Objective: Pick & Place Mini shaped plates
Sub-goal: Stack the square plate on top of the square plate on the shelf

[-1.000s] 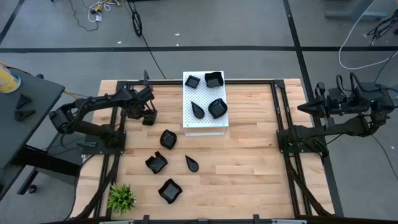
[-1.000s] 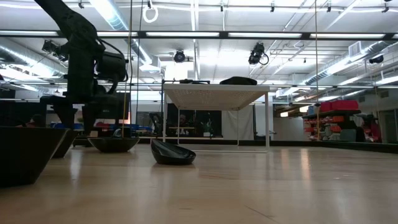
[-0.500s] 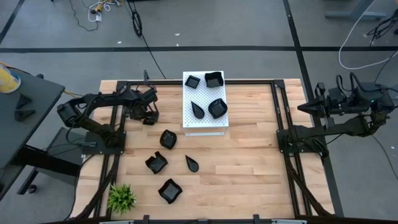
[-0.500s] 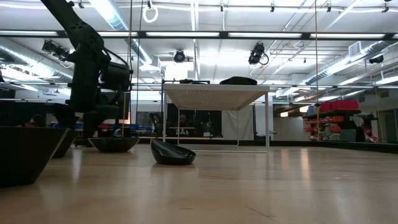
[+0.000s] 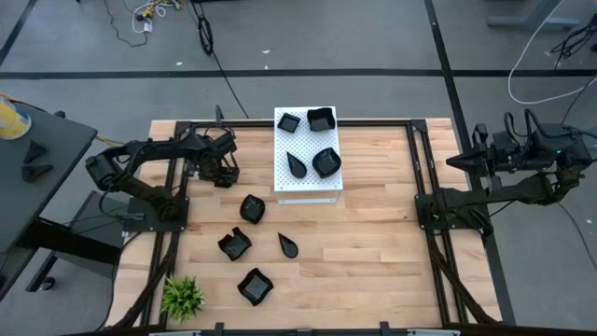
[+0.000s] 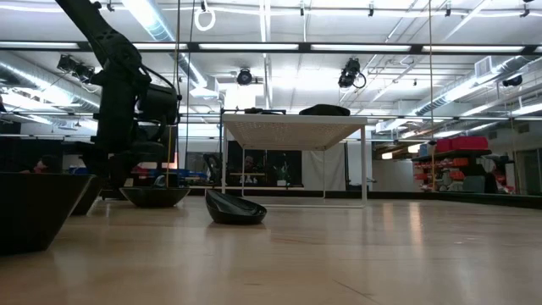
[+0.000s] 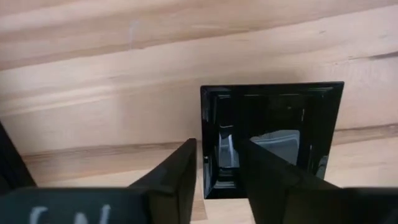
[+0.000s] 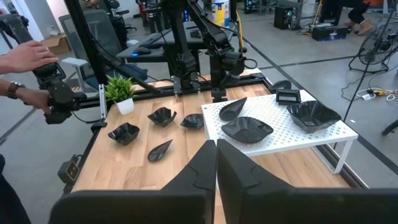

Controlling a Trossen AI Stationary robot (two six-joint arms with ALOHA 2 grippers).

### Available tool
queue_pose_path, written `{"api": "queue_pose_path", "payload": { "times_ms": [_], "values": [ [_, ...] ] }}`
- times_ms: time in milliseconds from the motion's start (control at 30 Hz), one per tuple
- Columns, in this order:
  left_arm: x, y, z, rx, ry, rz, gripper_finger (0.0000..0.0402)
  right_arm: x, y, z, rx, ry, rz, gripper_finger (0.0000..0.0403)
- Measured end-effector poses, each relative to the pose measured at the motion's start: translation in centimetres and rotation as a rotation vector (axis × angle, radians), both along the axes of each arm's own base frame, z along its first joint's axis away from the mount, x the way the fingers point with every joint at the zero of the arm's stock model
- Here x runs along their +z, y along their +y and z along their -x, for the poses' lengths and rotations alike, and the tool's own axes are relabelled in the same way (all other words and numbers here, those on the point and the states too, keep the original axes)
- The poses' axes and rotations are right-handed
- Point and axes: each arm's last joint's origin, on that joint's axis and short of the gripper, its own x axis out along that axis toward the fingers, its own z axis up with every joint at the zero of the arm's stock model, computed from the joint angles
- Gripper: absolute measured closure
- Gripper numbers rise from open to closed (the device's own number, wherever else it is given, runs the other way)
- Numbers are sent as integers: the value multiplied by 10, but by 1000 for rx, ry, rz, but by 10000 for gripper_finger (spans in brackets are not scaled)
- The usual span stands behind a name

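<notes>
Black and shiny, the little square plate [image 7: 273, 137] sits flat on the wooden table [image 5: 373, 243], at 9 o'clock from the white board [image 5: 282, 179]. The left claw [image 5: 222, 174] is low over it. Its two fingers [image 7: 177, 177] are partly apart, with one on each side of the plate's rim. A thin gap shows beside the rim, so the claw is not pinching the plate yet.

Some white letters [image 7: 68, 214] show on the left claw's body. They are cut off and cannot be read.

Four more mini plates [image 5: 326, 161] lie on the white board, which has many tiny holes. One is a teardrop [image 5: 297, 164]. Four other black plates [image 5: 252, 208] lie on the table at about 7 o'clock from the board, well apart from each other. A small green plant [image 5: 183, 297] stands at the 7 o'clock corner of the table.

The right claw [image 8: 216, 168] waits at the 3 o'clock side of the table. Its fingers are pressed together and it holds nothing.
</notes>
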Motion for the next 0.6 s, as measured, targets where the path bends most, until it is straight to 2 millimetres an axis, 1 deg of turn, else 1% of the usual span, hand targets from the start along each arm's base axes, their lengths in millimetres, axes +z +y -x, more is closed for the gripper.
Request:
{"api": "queue_pose_path", "payload": {
  "times_ms": [267, 600],
  "values": [
    [0, -1, -1, 8, -25, 26, 320, 0, 0, 0, 0, 0, 0, 384],
    [1, -6, -5, 2, -42, 50, 350, 0, 0, 0, 0, 0, 0, 384]
  ]
}}
